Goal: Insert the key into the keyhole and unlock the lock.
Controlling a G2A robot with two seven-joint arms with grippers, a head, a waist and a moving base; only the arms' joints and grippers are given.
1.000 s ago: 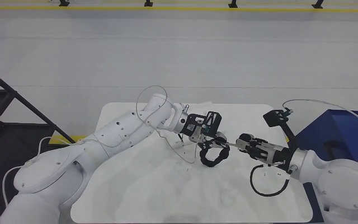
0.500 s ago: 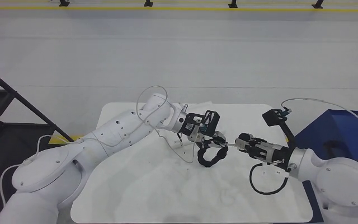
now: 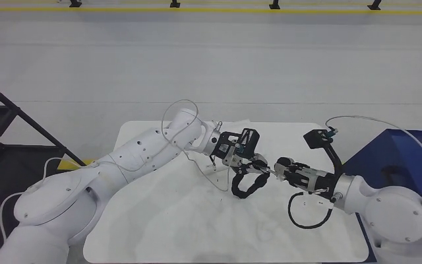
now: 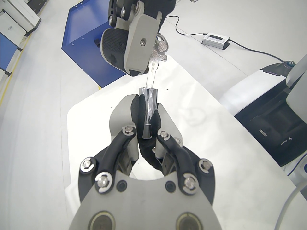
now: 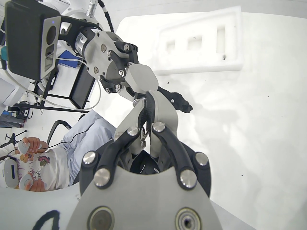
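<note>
The lock is a chrome cylinder (image 4: 150,111) with a black cable loop (image 3: 245,185) hanging below it. My left gripper (image 4: 146,104) is shut on the cylinder, above the middle of the white table (image 3: 165,224). The silver key (image 4: 156,58) has its blade tip in the top end of the cylinder. My right gripper (image 5: 147,101) is shut on the key's head (image 5: 143,137), facing the left gripper (image 5: 134,89) tip to tip. In the top view the two grippers meet around the key (image 3: 267,169).
A white foam tray (image 5: 199,46) with recesses lies on the table behind the grippers. A blue bin (image 3: 389,158) stands off the table's right side. A black frame (image 3: 26,125) stands on the floor at the left. A power adapter (image 4: 215,40) lies on the floor.
The right gripper has moved left toward the left gripper, bringing the key closer into the lock. The lock's cable loop has shifted slightly left.
</note>
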